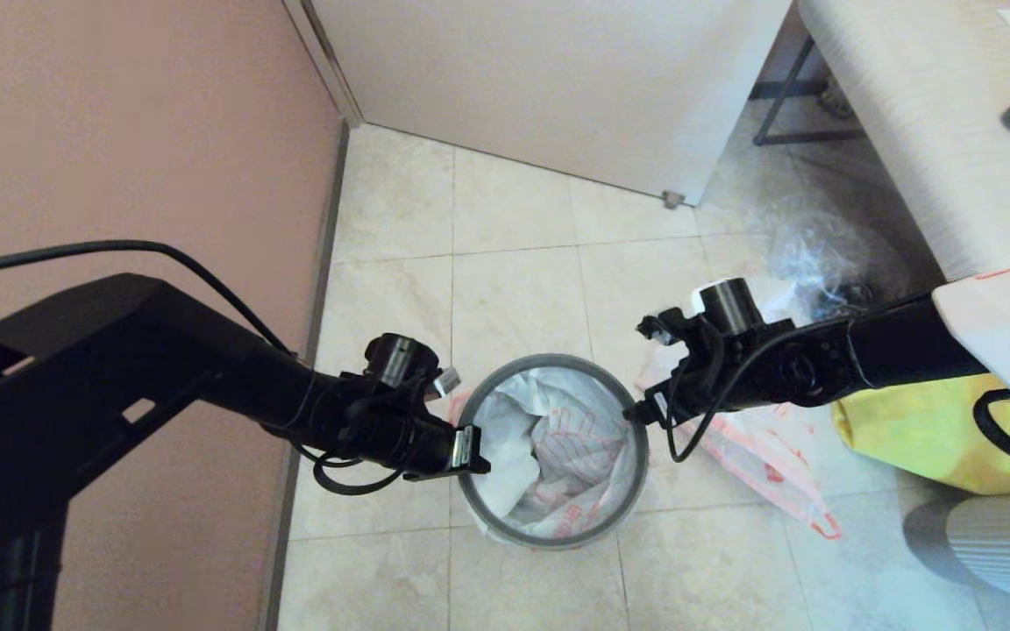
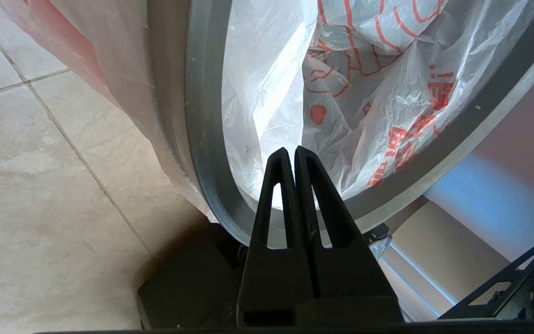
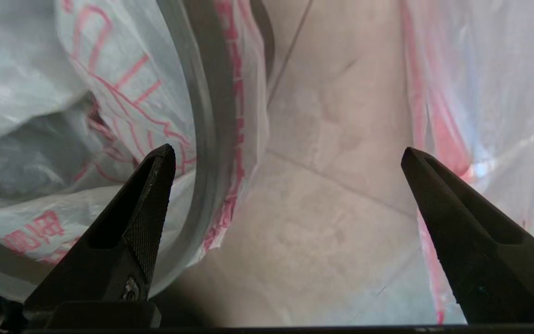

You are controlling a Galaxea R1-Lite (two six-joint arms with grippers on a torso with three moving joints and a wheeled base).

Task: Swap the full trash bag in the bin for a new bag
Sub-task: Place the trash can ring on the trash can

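Across the pale tiled floor [image 1: 514,219], the two black arms reach in from either edge of the head view and meet at the bin [image 1: 588,535], low in the middle. A yellow fabric bag [image 1: 899,438] sits at the right edge, under the tabletop [image 1: 908,131].

Inside the bin, the full trash bag [image 1: 558,447] shows crumpled white folds and red print, though no bottle can be made out from above. Its edge is turned outward beneath the grey hoop [image 2: 202,116]. Just right of the bin, below the right arm, the new bag [image 1: 759,473] lies limp and flat on the tiles.

The left pincer [image 2: 290,150] has its jaws pressed together on nothing, tips just inside the hoop's left side. The right pincer [image 3: 288,155] stands wide apart at the hoop's right side.

Both bags are thin film: light, soft, slippery and easy to tear. They look best taken by bunching the pink rim band rather than by the print-covered belly. The hoop is stiff, probably pins the film, and likely has to lift away first.

Only the right wrist view shows that pincer straddling the rim, one finger over the bag's inside, the other over bare floor beside the new bag. Both wrist views show the pink film folded down outside the bin. Neither wrist view shows the whole floor layout, which the head view gives.
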